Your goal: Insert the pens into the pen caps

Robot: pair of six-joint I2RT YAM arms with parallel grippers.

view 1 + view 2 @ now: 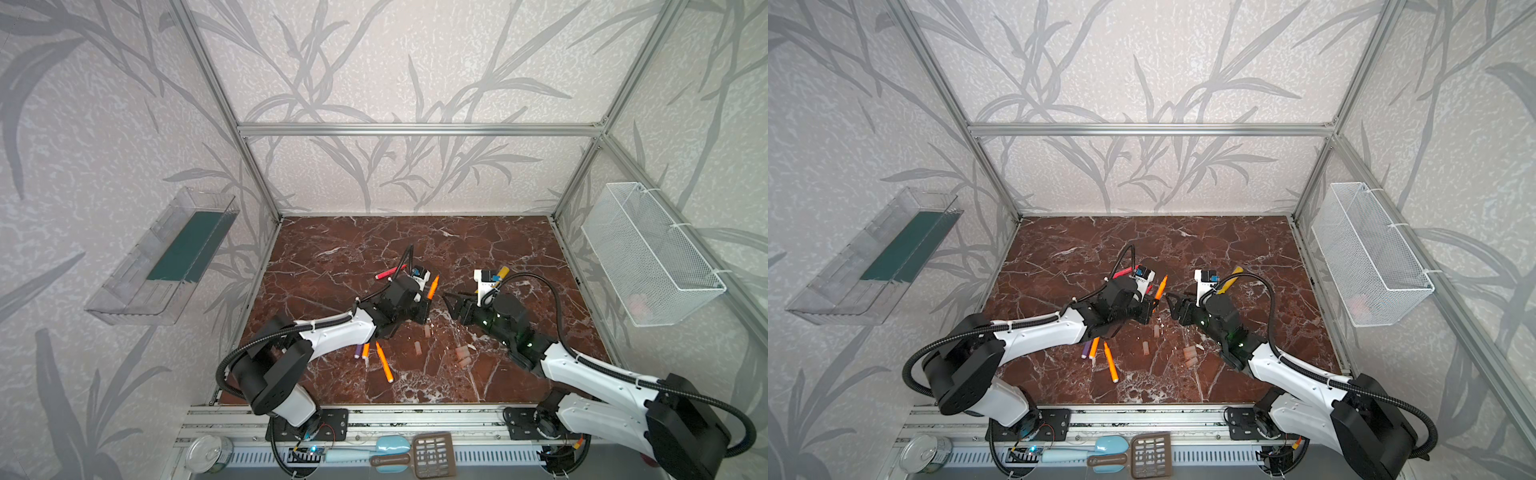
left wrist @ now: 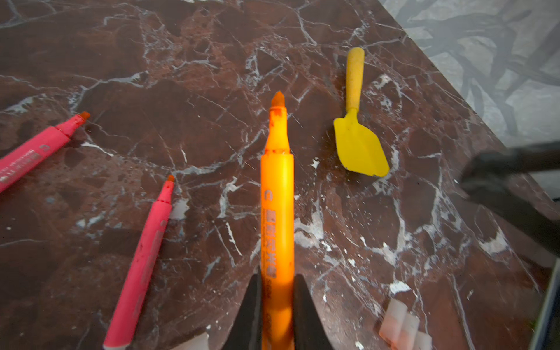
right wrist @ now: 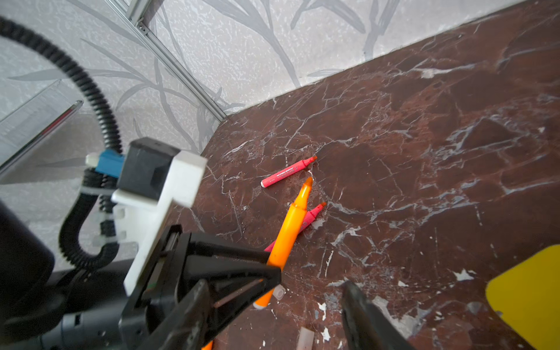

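My left gripper is shut on an orange pen, held above the table with its tip pointing away; both top views show the pair, the gripper and the pen. My right gripper faces it from the right, open with nothing between its fingers, also seen in a top view. Two red-pink pens lie beyond the held pen. A purple pen and two orange pens lie near the left arm. Pale pen caps lie on the marble.
A yellow spatula lies behind the right wrist. A wire basket hangs on the right wall and a clear tray on the left wall. A can and kitchen tools sit past the front rail.
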